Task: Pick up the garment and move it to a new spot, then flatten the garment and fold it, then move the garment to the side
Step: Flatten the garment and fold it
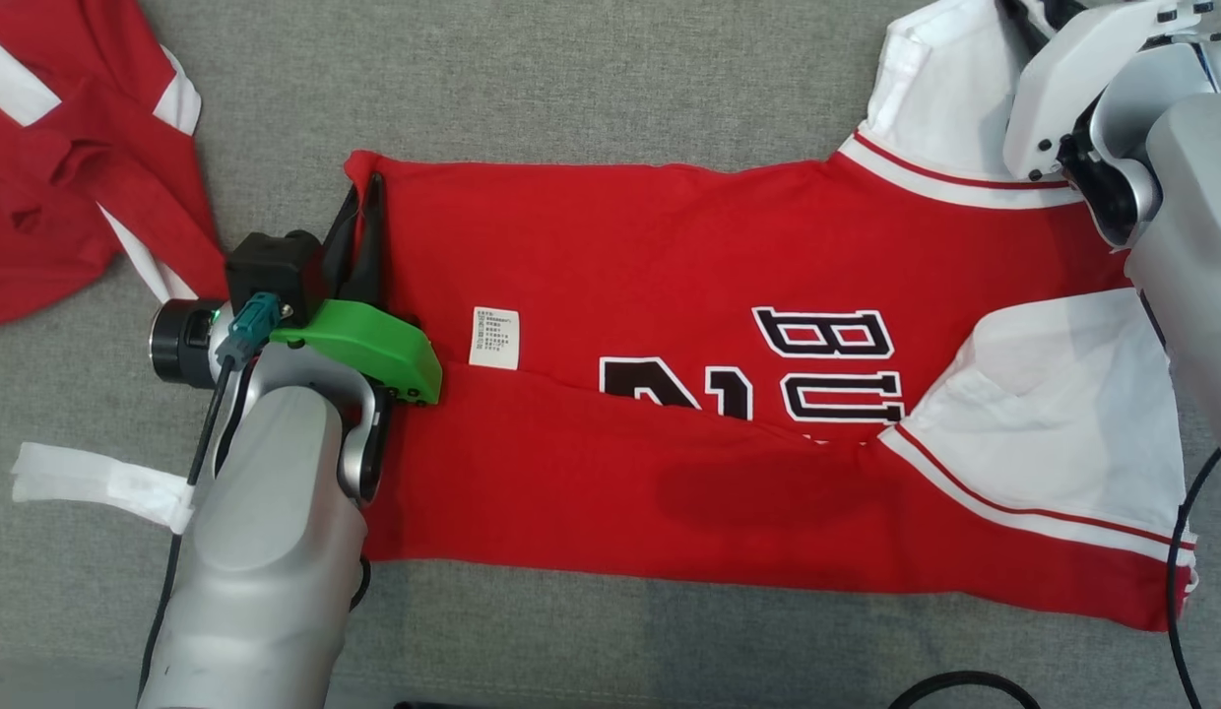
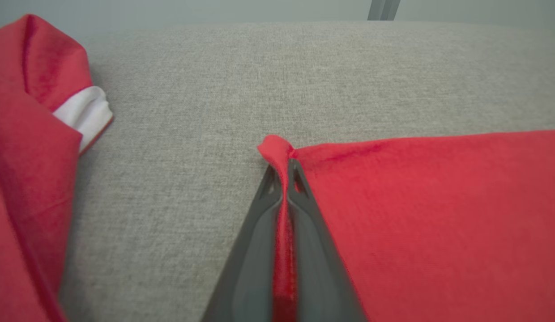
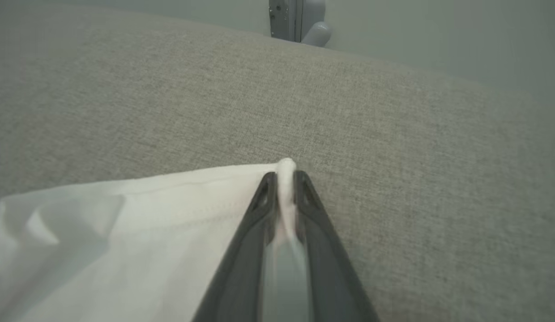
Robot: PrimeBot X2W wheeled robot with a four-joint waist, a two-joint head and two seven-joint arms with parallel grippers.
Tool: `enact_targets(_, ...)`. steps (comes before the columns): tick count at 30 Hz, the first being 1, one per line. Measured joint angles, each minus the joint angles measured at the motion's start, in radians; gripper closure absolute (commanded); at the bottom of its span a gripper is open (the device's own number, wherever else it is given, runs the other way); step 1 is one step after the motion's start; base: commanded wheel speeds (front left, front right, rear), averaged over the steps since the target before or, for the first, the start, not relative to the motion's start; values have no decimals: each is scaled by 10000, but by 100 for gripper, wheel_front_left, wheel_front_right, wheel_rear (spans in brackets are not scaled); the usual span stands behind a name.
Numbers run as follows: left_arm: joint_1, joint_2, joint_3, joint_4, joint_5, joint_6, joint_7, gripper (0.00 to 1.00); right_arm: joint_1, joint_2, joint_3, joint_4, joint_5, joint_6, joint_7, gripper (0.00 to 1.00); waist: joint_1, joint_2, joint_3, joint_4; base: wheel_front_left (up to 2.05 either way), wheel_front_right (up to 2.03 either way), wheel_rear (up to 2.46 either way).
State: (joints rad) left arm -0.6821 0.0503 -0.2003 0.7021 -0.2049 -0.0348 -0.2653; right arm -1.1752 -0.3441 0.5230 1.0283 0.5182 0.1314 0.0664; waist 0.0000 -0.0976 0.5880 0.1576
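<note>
Pinching a red corner of the jersey (image 2: 438,201) with the left end effector (image 2: 284,163): clenched tight, a ridge of cloth squeezed between the fingers and poking out past the tips, at lower centre of the left wrist view. Closing on a white sleeve (image 3: 125,232) corner with the right end effector (image 3: 285,174): not yet clamped on it, a nub of white cloth past the tips, at lower centre of the right wrist view.

In the head view, can make out the left end effector (image 1: 372,187) at centre left, on the upper left corner of the jersey (image 1: 670,246). Cannot make out the right fingers there, hidden behind the pale wrist housing (image 1: 1073,79) at upper right.

Spread sideways across the middle of the table (image 1: 571,79), folded lengthwise, white sleeves at the right. Black lettering (image 1: 827,340) partly under the lower fold and a sleeve, so not readable whole. White label (image 1: 495,338) showing near the left edge.

At upper left, cut off by the frame, a second garment (image 1: 69,197), red and white, crumpled, apart from the jersey. At lower left, a white strip (image 1: 98,483), partly behind the left arm (image 1: 266,532); hard to tell what.
</note>
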Motion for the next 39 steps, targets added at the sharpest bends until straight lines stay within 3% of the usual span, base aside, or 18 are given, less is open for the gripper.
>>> enact_targets(8, 136, -13, 128, -140, -23, 182, 2, 100, 30, -13, 311, 301, 186, 2, -1613, 100, 1, 2, -184, -78, 0, 0, 0)
enact_targets(14, 580, 100, 683, -297, 389, -2, 6, 100, 460, 171, 428, 130, 673, 2, -2907, 100, 0, 1, -889, -484, 0, 0, 0)
enact_targets(23, 1241, 313, 1181, -533, 780, -245, 10, 100, 1688, 19, 573, -1235, 1484, 2, -3244, 100, 0, 1, -1888, -1223, 0, 0, 0)
enact_targets(32, 2526, 420, 1578, -1030, 945, -531, 10, 100, 4376, -301, 102, -3731, 1960, 0, -3267, 100, 0, 0, -2911, -1694, 0, 0, 0)
enact_targets(39, 3682, 376, 1921, -1609, 1012, -667, 10, 100, 6445, -198, -38, -4719, 2096, 0, -3277, 100, 0, 0, -3488, -1890, 0, 0, 0)
